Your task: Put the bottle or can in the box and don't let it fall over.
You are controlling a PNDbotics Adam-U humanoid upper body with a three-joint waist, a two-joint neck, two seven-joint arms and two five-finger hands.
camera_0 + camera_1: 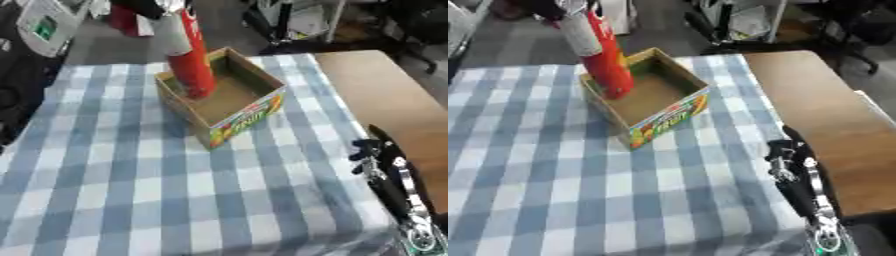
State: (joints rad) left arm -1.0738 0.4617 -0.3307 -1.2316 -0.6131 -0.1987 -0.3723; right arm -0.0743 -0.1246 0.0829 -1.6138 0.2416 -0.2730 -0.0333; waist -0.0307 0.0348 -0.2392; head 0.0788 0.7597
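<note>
A tall red can [194,65] stands nearly upright, leaning slightly, with its lower end inside the back left corner of an open cardboard box [248,119]. The box has a colourful printed front and sits askew on the checked cloth. My left hand [178,35] comes in from the top edge and is curled round the can's upper part, a grey finger running down its side. Whether the can's base touches the box floor is hidden by the box wall. My right hand [378,150] rests at the lower right, fingers relaxed and holding nothing.
A blue and white checked cloth [114,175] covers the table. A bare wooden tabletop [394,100] adjoins on the right. A red object [122,20] lies beyond the far left edge, with chair legs and clutter behind.
</note>
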